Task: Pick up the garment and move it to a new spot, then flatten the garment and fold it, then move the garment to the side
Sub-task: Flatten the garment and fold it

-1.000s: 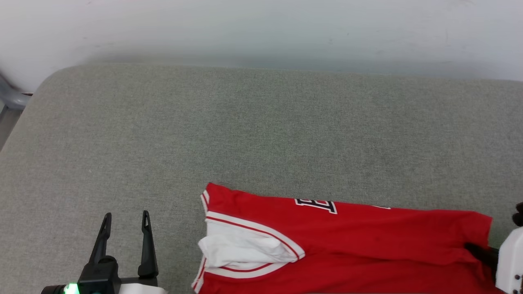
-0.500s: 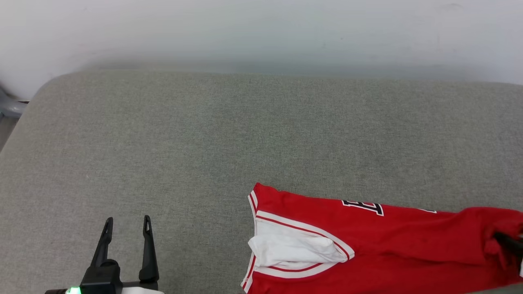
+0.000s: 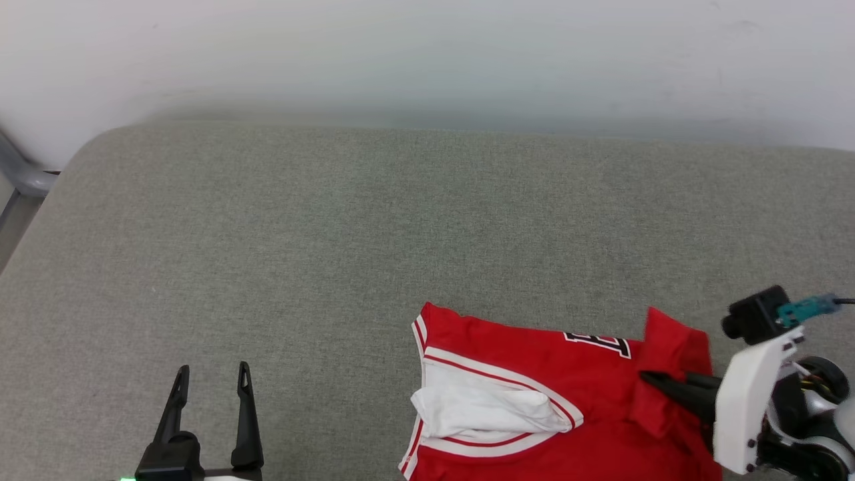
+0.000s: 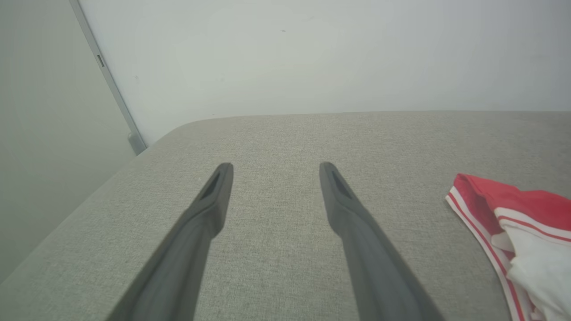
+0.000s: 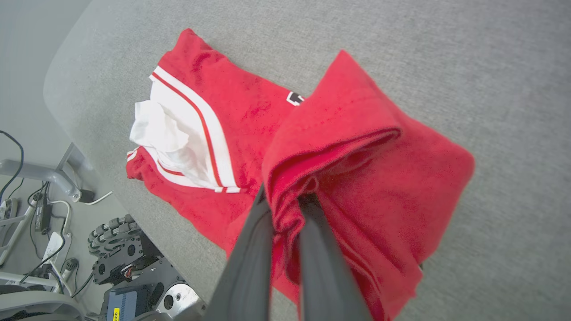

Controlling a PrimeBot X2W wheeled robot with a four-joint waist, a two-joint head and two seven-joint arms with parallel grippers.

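Right pincer (image 3: 646,378) has swung inward since the earlier frame, fingers pointing left, clamped on a red edge of the garment (image 3: 528,361) (doubled back over its body). It lies on the grey padded surface (image 3: 334,234), at the near edge. Left pincer (image 3: 212,369) stands agape, well apart.

Lighting: bright, even, diffuse. Shadows: soft grey band along the wall (image 3: 427,53) base, beyond the garment (image 3: 534,374); dark creases within the garment's folds, its white cloth near washed out. Focus: pad (image 3: 267,234) weave crisp around the garment, hazy at the far edge; left fingers (image 4: 196,232) and right fingers (image 5: 250,267) soft close up. Distortion: wrist views bow the pad edge.
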